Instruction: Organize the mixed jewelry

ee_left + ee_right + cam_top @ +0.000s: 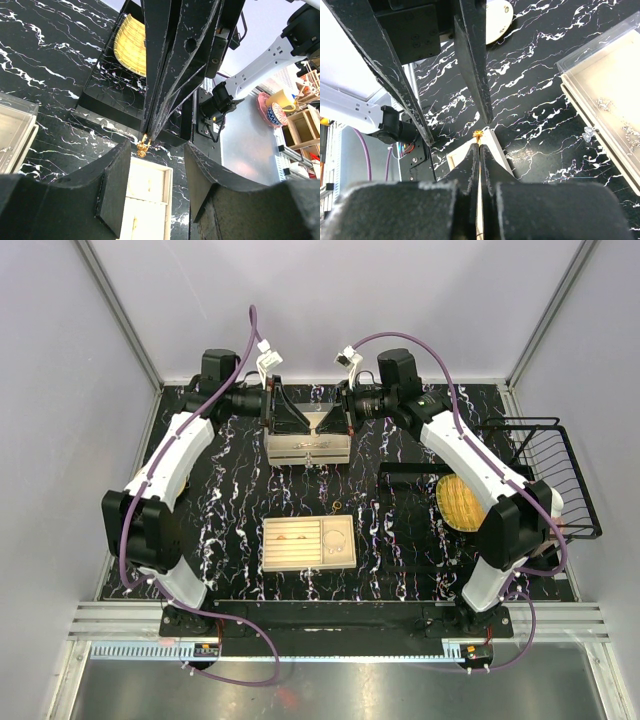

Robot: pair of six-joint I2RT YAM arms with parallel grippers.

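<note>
The right jaws are clenched on a tiny gold jewelry piece (478,134), which pokes out just past their tips. The left jaws stand released, with their two fingers (472,60) parted partway. The piece hangs in the gap between those fingers. In the left wrist view it sits nearer the finger at its 9 o'clock, and whether it touches that finger cannot be told.

Both pairs of jaws meet tip to tip at the 12 o'clock side of the desk (400,540), over a beige tray (308,448). The gold piece hangs high above this tray's edge, clear of the compartments.

A second beige tray (310,567) lies at the desk's centre, at 6 o'clock from the first. It has small brown pieces (295,535) in its slots. At 3 o'clock a black stand holds a round tan disc (458,502).
</note>
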